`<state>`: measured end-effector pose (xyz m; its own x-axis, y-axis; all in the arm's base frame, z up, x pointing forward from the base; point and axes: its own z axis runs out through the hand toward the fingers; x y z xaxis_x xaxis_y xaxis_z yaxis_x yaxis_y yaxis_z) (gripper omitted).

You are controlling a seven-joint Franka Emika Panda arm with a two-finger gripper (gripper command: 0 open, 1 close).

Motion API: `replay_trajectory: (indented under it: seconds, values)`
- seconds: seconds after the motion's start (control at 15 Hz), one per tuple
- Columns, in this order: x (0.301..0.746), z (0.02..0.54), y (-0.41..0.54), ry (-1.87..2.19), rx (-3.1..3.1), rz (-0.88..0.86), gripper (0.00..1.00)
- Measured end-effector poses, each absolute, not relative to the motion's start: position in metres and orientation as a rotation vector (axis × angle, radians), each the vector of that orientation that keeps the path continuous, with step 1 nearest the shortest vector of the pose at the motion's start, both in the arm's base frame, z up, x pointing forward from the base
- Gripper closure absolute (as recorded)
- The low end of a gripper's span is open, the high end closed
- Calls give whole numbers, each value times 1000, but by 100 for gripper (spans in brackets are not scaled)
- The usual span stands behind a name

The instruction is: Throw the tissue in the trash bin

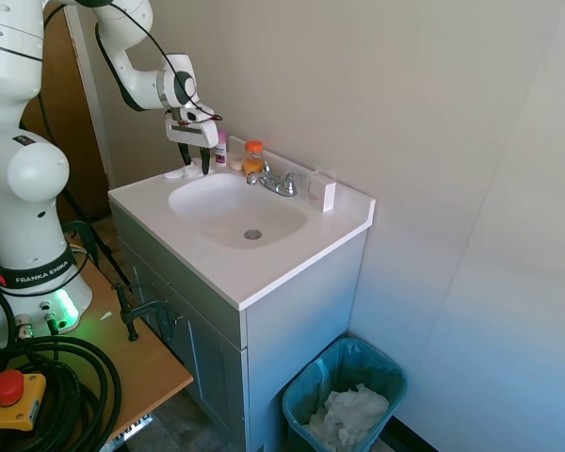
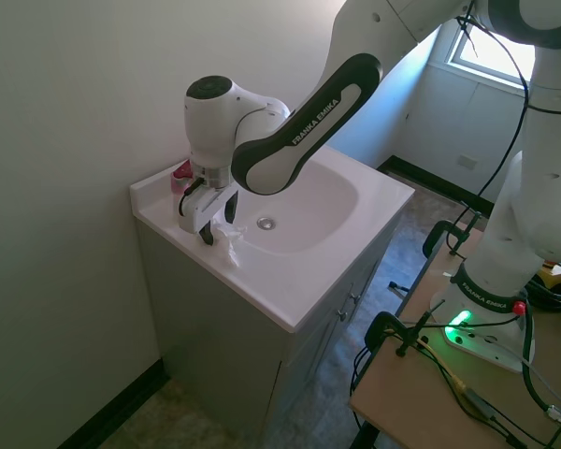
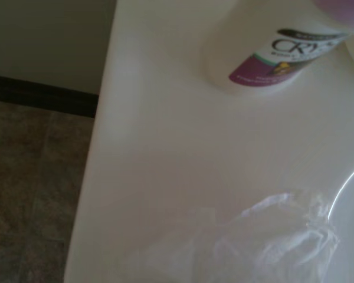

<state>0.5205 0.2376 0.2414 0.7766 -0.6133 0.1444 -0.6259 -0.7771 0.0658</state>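
Tissue (image 2: 228, 235): crumpled on the counter (image 1: 264, 273) at the sink's back corner, beside the basin.
End effector (image 2: 217, 221): fingers apart, poised directly over the tissue.
Trash bin (image 1: 345, 394): on the floor beside the cabinet, teal-lined.

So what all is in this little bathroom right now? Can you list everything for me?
tissue: one, white, crumpled on the counter's back corner beside the basin, under the gripper
trash bin: one, teal-blue bag liner, on the floor beside the vanity
crumpled paper: a heap, white, inside the bin
vanity: one, white top with pale grey cabinet, against the wall
faucet: one, chrome, behind the basin
orange-capped bottle: one, beside the faucet
pink-capped bottle: one, white, by the back wall
white box: one, on the counter past the faucet
gripper: one, white with dark fingers, open, just above the tissue
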Motion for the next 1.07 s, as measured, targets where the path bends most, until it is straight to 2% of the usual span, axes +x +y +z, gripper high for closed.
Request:
replay_trajectory:
  seconds: [0.8, 1.07]
  values:
    - [526, 247, 227, -1116, 2854, 108, 100]
    - [535, 289, 209, -1175, 2881, 179, 100]
